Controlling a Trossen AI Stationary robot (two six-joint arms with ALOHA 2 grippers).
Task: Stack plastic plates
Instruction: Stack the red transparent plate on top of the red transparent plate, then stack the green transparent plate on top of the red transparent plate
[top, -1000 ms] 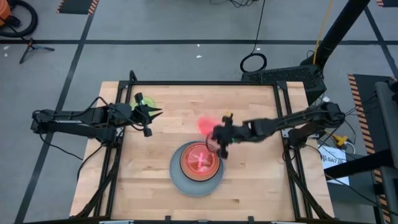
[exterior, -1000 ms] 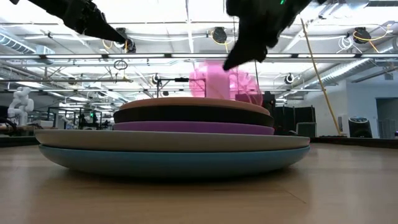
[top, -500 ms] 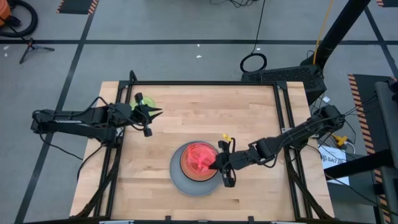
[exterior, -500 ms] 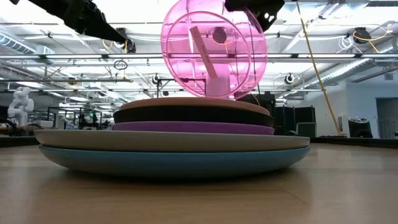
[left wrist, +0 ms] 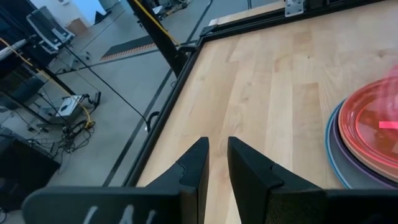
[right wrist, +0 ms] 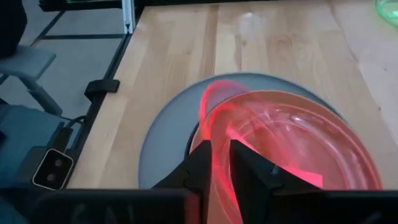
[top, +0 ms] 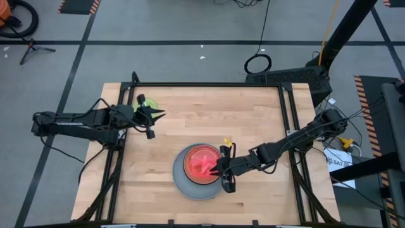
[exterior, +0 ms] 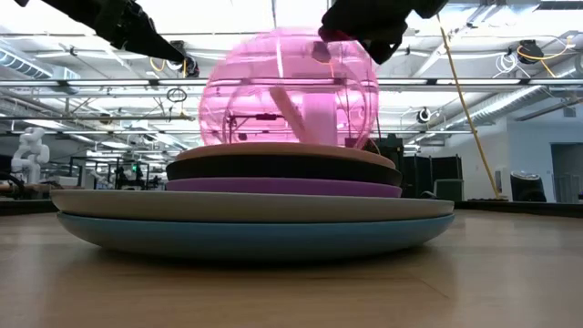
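Right gripper: fingers narrow, clear red plate between them, tilted on round stack | left gripper: narrow, empty, near green plate

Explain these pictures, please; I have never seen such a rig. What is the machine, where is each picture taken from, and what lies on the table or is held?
It is a robot with two dark arms at a wooden table, each ending in a two-finger end effector. One picture looks straight down from above, one looks level across the tabletop, two come from cameras on the wrists. On the table stands a stack of plastic plates: blue at the bottom, then grey, purple, black and tan. The right end effector is at the stack with a translucent red-pink plate tilted over its top; whether it grips it I cannot tell. The left end effector waits, open and empty, near a green plate.
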